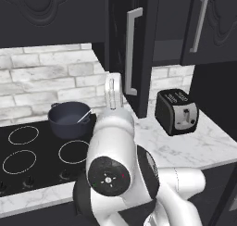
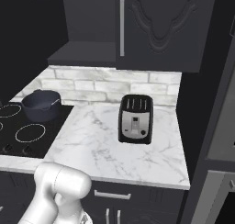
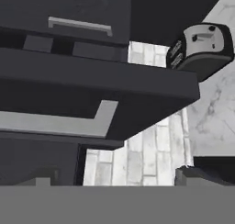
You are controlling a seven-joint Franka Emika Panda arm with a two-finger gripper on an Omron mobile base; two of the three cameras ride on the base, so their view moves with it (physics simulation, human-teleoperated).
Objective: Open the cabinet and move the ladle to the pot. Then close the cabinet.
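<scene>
Standing ajar, cabinet (image 1: 141,53) door edge, ladle (image 1: 84,116) in pot (image 1: 69,119)

The tall black wall cabinet (image 1: 143,53) looks like matt painted wood with carved curvy relief, and its long vertical bar handle (image 1: 131,51) is smooth brushed silver metal. The round dark blue-grey pot (image 1: 69,119) has a dull satin metal look, and the slim silvery-grey ladle handle (image 1: 84,116) resting in it is pale, smooth metal. The white marble counter (image 2: 114,145) is polished with grey veins, the pale brick backsplash (image 1: 46,81) is rough, the black stovetop (image 1: 41,158) is glassy, and the boxy black toaster (image 2: 135,119) is glossy.
</scene>
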